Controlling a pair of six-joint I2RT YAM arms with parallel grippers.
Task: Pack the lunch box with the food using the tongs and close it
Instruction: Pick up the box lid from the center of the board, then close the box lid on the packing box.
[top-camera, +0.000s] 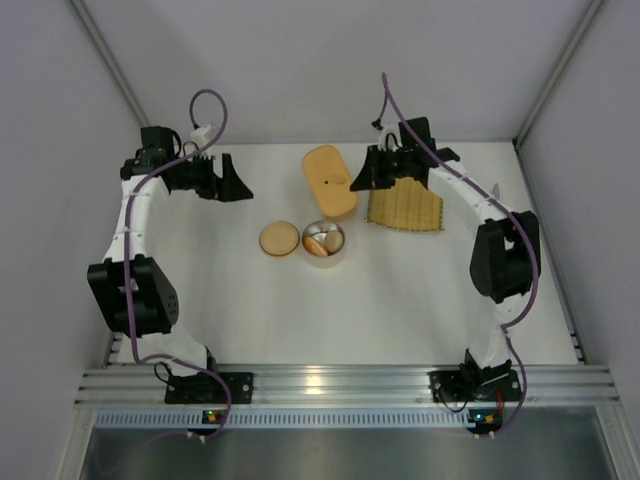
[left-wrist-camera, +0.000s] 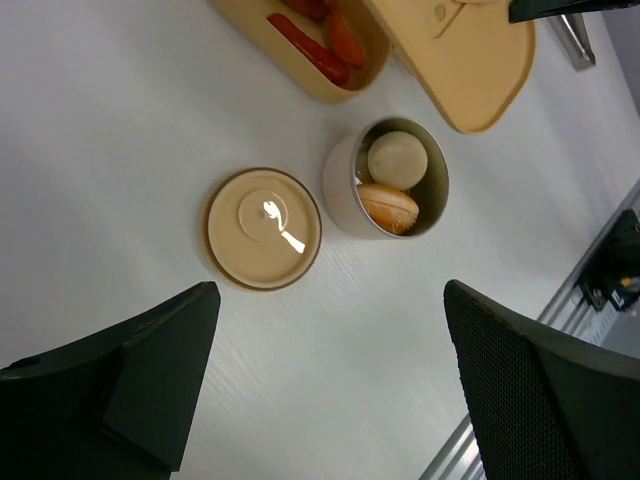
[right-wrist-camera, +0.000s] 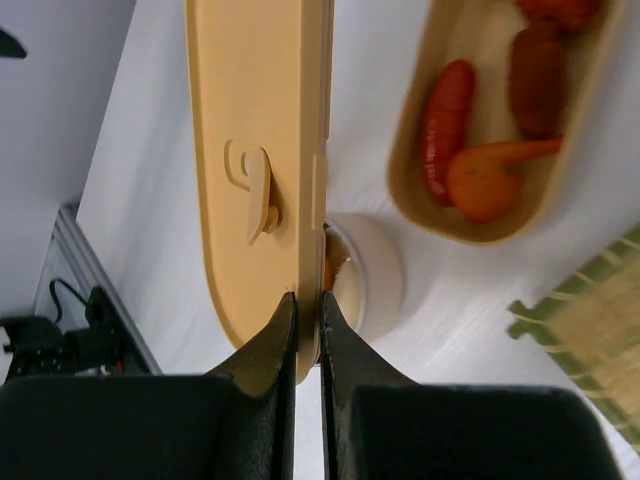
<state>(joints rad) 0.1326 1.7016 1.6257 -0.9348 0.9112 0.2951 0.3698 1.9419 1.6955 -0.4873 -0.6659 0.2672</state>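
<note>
My right gripper (right-wrist-camera: 308, 297) is pressed together on the thin rim of the box lid (right-wrist-camera: 250, 120), pinching it at one end only. The lid hangs behind the cup (left-wrist-camera: 342, 185) and over the box (right-wrist-camera: 478, 45), not seated on it. The box stands near the far edge of the table (top-camera: 400, 300), about at its middle, with the mat (top-camera: 405, 210) just to its right. My left gripper (left-wrist-camera: 330, 295) is spread wide and empty, toward the far left corner.

The box holds sausages (right-wrist-camera: 447, 115) and orange pieces. The cup holds the cream ball (left-wrist-camera: 397, 158) and an orange piece (left-wrist-camera: 389, 205), but I judge the packing is finished. As I close now, this food is left outside.

The grip worries me most. With such a narrow pinch on one end, the long lid may swing or slip out. If I lower it carelessly, it may knock over the cup or land crooked on the box.

A silvery strip past the lid is probably the tongs (left-wrist-camera: 577, 38). Neither gripper holds them.
</note>
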